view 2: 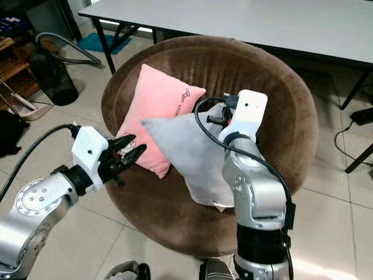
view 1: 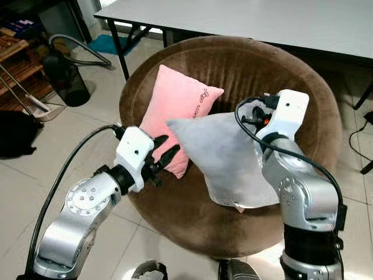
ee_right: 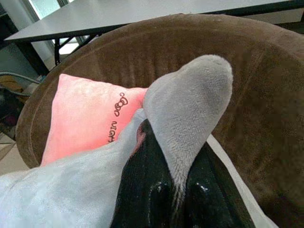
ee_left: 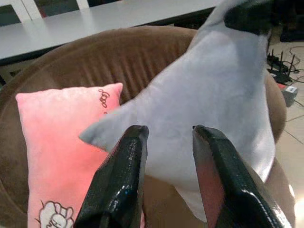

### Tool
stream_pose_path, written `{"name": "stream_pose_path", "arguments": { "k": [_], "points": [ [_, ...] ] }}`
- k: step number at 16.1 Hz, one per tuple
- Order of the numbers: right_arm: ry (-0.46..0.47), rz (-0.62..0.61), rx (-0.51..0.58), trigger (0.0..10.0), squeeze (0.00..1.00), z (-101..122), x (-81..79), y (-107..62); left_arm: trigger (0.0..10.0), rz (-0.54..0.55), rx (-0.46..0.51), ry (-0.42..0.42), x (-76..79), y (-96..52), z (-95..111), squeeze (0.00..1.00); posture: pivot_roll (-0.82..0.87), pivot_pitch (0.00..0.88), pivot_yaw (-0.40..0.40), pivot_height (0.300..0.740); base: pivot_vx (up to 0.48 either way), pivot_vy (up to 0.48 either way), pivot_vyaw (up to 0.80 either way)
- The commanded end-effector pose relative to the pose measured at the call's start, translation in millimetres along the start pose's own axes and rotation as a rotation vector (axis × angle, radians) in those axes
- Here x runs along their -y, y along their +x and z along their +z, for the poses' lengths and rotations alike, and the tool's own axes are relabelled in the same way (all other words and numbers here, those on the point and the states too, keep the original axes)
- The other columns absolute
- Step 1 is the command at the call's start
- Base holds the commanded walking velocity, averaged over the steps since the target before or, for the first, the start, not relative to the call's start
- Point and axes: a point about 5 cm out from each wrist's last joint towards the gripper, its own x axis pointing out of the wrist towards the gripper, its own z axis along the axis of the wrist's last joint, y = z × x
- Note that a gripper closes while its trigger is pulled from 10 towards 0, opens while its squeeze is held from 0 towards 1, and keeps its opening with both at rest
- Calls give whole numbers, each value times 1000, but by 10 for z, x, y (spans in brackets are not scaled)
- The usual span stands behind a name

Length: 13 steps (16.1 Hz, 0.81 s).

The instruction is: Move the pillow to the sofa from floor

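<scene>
Pale floor tiles (view 1: 99,125) lie all around a big round brown sofa (view 1: 291,76), and a long grey table (view 1: 262,20) stands behind it. A black vacuum (view 1: 64,73) sits on the floor off to my left.

On the sofa seat a pink pillow (view 1: 175,111) leans up against the back. A grey pillow (view 1: 224,157) is up on the sofa too, partly in front of the pink one.

My right fingers (ee_right: 178,190) are pressed together on one corner of the grey pillow. That corner sticks up just past my fingertips, and the rest of the pillow hangs down below them over the seat. The pink pillow is just beyond my right fingers, to the side.

My left fingers (view 1: 164,156) are spread apart and pinch nothing. They point at the sofa. Another corner of the grey pillow pokes out just in front of them, near but not touching. The bottom edge of the pink pillow is right beside my left fingertips. I cannot tell if it touches them.
</scene>
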Motion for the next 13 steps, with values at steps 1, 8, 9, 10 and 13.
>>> {"name": "stream_pose_path", "arguments": {
  "k": [1, 8, 9, 10, 13],
  "points": [
    [2, -18, 34, 10000, 0, 67, 9, 26, 10000, -17, -2, 13, 28, -29, 31, 0, 13, 151, 30, 740, 0, 0, 0],
    [90, -172, -23, 10000, 1000, -34, 70, 546, 10000, -44, -35, 0, 100, -118, -10, 0, 20, 178, 16, 740, 0, 0, 0],
    [103, -211, -9, 10000, 1000, 7, 98, 673, 10000, -45, -36, 0, 99, -116, -6, 0, 27, 176, 15, 740, 0, 0, 0],
    [72, -248, 53, 10000, 1000, 199, 113, 884, 10000, -45, -38, 7, 84, -106, 4, 0, 35, 175, 14, 740, 0, 0, 0],
    [88, -183, 97, 10000, 1000, 408, 52, 1014, 10000, -26, -30, 15, 38, -75, 19, 0, 38, 170, 9, 740, 0, 0, 0]
  ]
}}
